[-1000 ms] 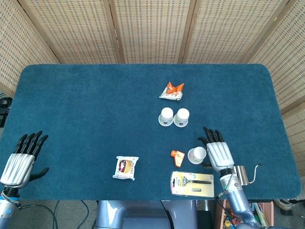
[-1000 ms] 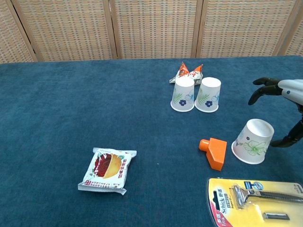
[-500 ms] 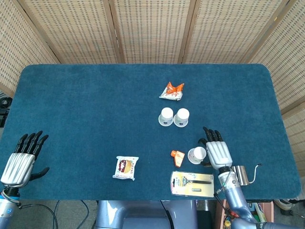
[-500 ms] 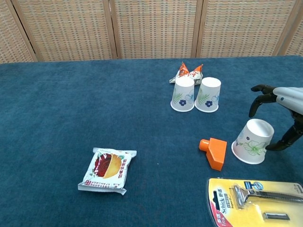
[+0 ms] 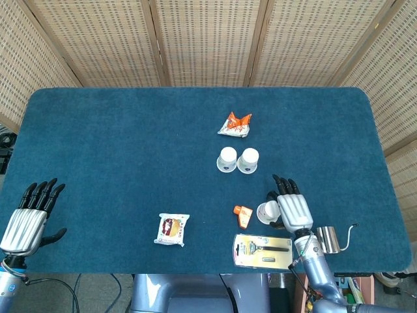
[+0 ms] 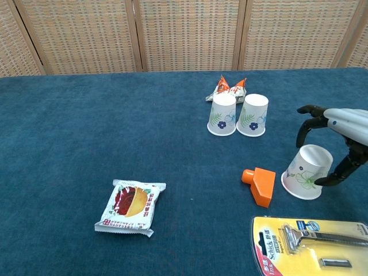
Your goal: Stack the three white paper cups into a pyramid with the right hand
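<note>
Two white paper cups (image 5: 227,159) (image 5: 247,160) stand upside down, side by side, at mid table; the chest view shows them as the left cup (image 6: 222,114) and the right cup (image 6: 252,115). The third cup (image 5: 268,212) (image 6: 307,171) stands near the front right, base up. My right hand (image 5: 291,208) (image 6: 336,135) is just right of this cup, fingers apart and arched over its top, thumb close to its lower side. It holds nothing. My left hand (image 5: 29,218) rests far left with fingers spread and nothing in it.
An orange block (image 5: 242,212) (image 6: 261,185) lies just left of the third cup. A yellow razor pack (image 5: 262,250) (image 6: 310,244) lies in front of it. An orange snack bag (image 5: 234,124) lies behind the cup pair, a snack packet (image 5: 172,229) front left, a metal pitcher (image 5: 331,238) front right.
My right hand has moved left and slightly down toward the third cup, its fingers now arching over the cup's top. Cups and left hand have not moved.
</note>
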